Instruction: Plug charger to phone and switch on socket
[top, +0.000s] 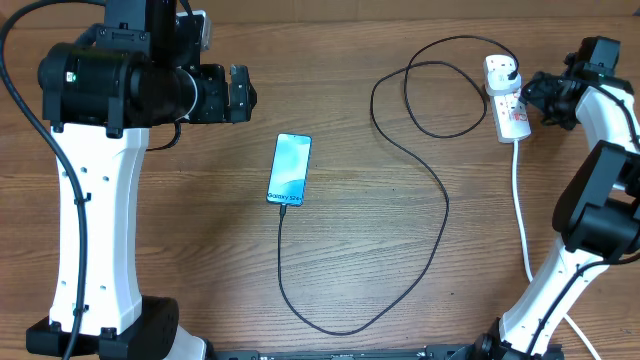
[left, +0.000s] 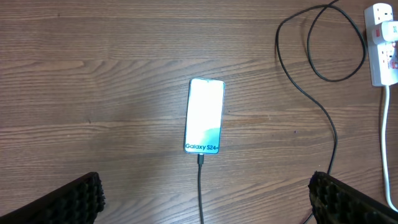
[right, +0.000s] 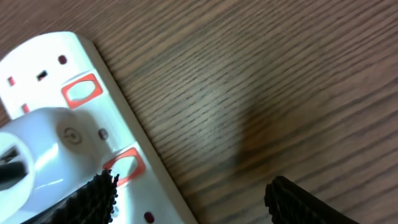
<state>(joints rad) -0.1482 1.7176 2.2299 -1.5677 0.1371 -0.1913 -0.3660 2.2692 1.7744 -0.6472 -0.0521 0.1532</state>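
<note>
The phone (top: 289, 168) lies flat mid-table with its blue screen lit, and it also shows in the left wrist view (left: 204, 115). The black charger cable (top: 437, 240) has its tip in the phone's bottom edge (left: 200, 158). It loops round to a white plug body (top: 501, 68) seated in the white socket strip (top: 512, 118). My left gripper (top: 240, 95) is open and empty, hovering up and left of the phone. My right gripper (right: 196, 199) is open over the strip's edge (right: 134, 124). Its left finger is right beside a red switch (right: 127, 165).
The strip's thick white lead (top: 520, 200) runs down the right side towards the right arm's base. A second red switch (right: 82, 89) sits further along the strip. The cable makes a wide loop (top: 440, 90) left of the strip.
</note>
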